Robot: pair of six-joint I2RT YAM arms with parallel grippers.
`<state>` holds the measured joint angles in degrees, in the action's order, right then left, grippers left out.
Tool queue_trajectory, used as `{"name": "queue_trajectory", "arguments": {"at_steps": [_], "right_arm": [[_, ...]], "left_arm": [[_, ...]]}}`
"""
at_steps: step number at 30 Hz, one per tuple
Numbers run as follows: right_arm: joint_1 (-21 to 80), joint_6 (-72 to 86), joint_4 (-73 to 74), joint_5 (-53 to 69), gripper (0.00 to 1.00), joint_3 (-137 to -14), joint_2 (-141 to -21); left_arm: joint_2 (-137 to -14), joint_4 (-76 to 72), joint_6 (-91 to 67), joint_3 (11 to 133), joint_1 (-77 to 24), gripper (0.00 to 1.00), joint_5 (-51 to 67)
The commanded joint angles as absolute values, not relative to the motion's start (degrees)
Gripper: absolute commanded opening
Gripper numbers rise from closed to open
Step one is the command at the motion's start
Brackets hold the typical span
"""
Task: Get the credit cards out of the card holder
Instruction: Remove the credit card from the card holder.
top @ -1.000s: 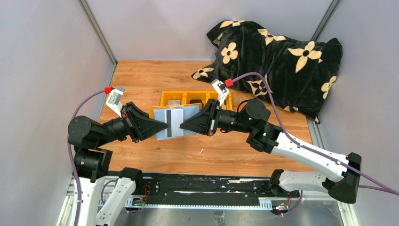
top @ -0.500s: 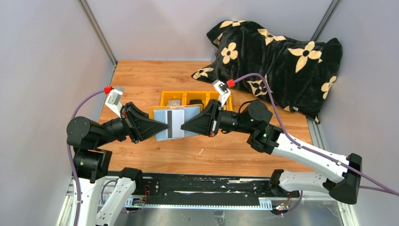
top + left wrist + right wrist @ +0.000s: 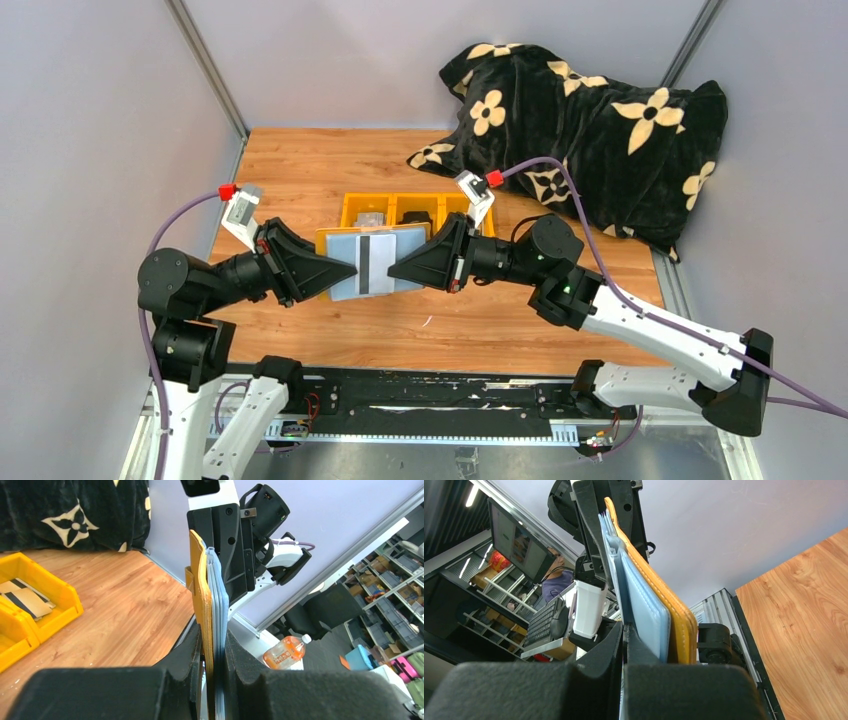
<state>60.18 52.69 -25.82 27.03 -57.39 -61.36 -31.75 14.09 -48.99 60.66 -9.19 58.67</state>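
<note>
Holds card holder open and off the worktop, strung between both tools, on the near side of yellow tray; turns its grey-blue inner faces toward the overhead camera. Clamps left tool shut on the holder's left edge: in left wrist view, pinches mustard cover and grey-blue leaves together between the fingers. Closes right tool on a thin pale edge from the opposite side; reads as credit card, pale with a black stripe, lying across the inner faces. In right wrist view, leaves mustard cover and blue leaves outside the closed jaws, just beside them. Shows flat striped pieces in one tray compartment, too small to identify. Notes black flower-print cushion at far right of worktop, well apart from both tools.
</note>
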Motion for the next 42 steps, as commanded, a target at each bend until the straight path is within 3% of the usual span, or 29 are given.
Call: {"name": "queue_trajectory", "arguments": {"at_steps": [1, 10, 16, 26, 33, 42], "right_arm": [[59.33, 52.11, -25.53, 28.51, 0.01, -56.69, -59.10], [59.41, 53.18, -26.97, 30.56, 0.07, -56.64, -58.89], [59.50, 55.10, -29.83, 32.41, 0.25, -58.44, -61.79], [59.41, 55.10, -29.39, 31.74, 0.17, -59.63, -61.56], [59.41, 54.71, -29.25, 31.54, 0.28, -58.66, -59.85], [59.25, 55.07, -28.81, 31.38, 0.04, -59.47, -60.23]], "left_arm": [[-31.62, 13.39, -47.64, 63.29, -9.32, 0.00, 57.39], [-31.73, 12.97, -48.40, 63.89, -9.32, 0.00, 57.51], [-31.64, 13.03, -48.60, 63.74, -9.32, 0.00, 57.83], [-31.29, 13.08, -48.60, 64.02, -9.28, 0.00, 58.43], [-31.29, 12.28, -49.25, 63.58, -9.32, 0.00, 58.53], [-31.05, 12.74, -49.09, 63.88, -9.32, 0.00, 58.45]]}}
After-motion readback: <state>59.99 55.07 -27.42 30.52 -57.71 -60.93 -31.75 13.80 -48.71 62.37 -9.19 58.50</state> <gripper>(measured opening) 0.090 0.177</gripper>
